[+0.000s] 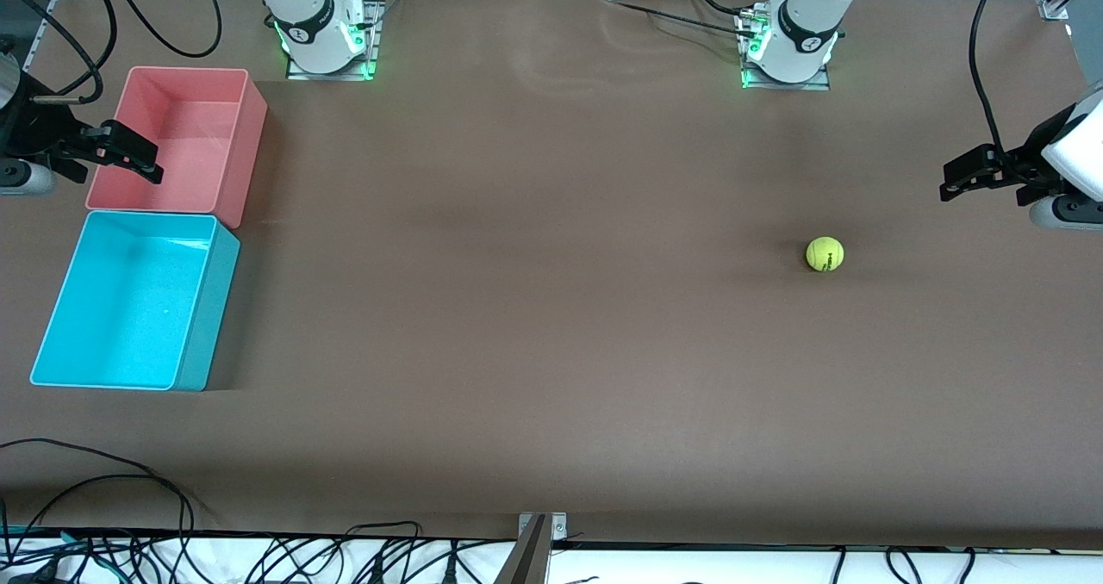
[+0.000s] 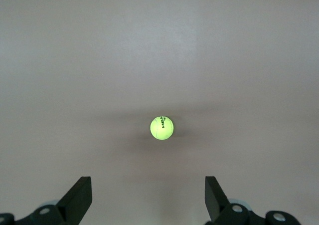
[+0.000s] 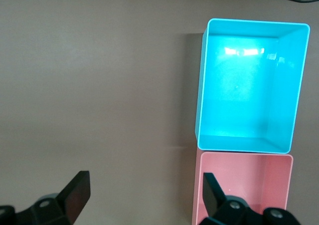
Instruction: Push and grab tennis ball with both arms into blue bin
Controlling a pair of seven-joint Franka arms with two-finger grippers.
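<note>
The tennis ball [image 1: 825, 254], yellow-green with a dark mark, lies on the brown table toward the left arm's end. My left gripper [image 1: 950, 181] hangs open and empty in the air near that end of the table, apart from the ball. In the left wrist view the ball [image 2: 161, 128] sits well ahead of the open left gripper [image 2: 148, 185]. The blue bin [image 1: 129, 308] stands empty at the right arm's end. My right gripper [image 1: 153, 162] hovers open over the pink bin's edge. The right wrist view shows the blue bin [image 3: 249, 85] ahead of the open right gripper [image 3: 145, 180].
A pink-red bin [image 1: 181, 132], also empty, stands against the blue bin, farther from the front camera; it shows in the right wrist view too [image 3: 249, 185]. Black cables [image 1: 258, 554] run along the table's near edge. Both arm bases [image 1: 323, 37] stand at the table's back edge.
</note>
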